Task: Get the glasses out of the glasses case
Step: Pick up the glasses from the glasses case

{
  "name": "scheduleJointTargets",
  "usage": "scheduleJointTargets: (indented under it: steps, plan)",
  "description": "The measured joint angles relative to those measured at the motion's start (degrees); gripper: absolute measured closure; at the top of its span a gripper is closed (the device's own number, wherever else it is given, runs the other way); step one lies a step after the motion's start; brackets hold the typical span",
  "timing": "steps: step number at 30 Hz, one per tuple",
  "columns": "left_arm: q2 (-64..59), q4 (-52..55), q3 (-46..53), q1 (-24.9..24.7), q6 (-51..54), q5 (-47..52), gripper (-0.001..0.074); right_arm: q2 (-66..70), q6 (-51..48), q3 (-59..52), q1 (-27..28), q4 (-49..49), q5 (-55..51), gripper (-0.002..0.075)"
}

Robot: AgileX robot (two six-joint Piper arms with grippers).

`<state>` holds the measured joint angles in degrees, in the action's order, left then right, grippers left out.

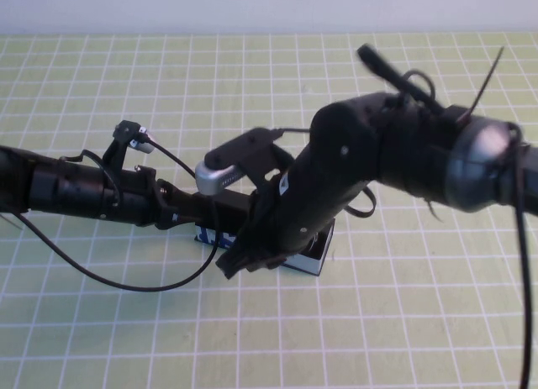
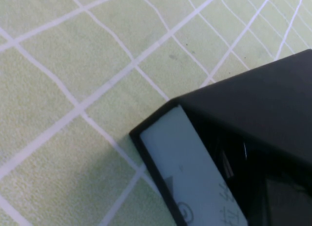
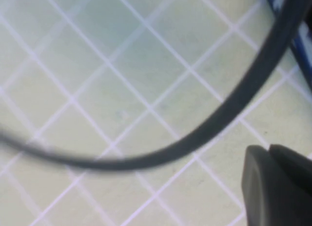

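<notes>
Mat [image 1: 403,322] — green, white grid, both grippers [image 1: 220,214] [image 1: 252,253] over glasses case [image 1: 313,256]

Pale green mat [image 1: 101,339] ruled with a white square grid, covering the whole work surface. Plain white wall [image 1: 168,7] directly behind the mat's far edge. Even, diffuse lighting; soft shadows on the mat.

Small rectangular black glasses case [image 1: 313,256] with pale printed front sits mid-table on green grid-lined mat [image 1: 403,322], left gripper [image 1: 220,211] meeting it from the left, right gripper [image 1: 252,253] down over its near left end, left arm's own black cable [image 1: 126,281] looping above mat to the left.
</notes>
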<state>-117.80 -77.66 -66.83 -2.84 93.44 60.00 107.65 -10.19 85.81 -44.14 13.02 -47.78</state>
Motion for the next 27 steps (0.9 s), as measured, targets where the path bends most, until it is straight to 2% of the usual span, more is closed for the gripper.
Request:
scheduleJointTargets:
  steps: [10, 18, 27]
  plan:
    - [0.0, 0.02, 0.0, 0.0, 0.0, 0.03, 0.0739, 3.41, 10.55, 0.0, 1.12, -10.78, 5.78, 0.0742]
    - [0.0, 0.02, 0.0, 0.0, -0.22, 0.13, 0.0739, 3.41, 12.55, 0.0, 6.16, -11.25, 10.51, 0.0742]
    - [0.0, 0.45, 0.0, 0.0, -0.22, 0.25, 0.0739, 4.23, 12.79, 3.01, 9.37, -8.79, 11.45, 0.0742]
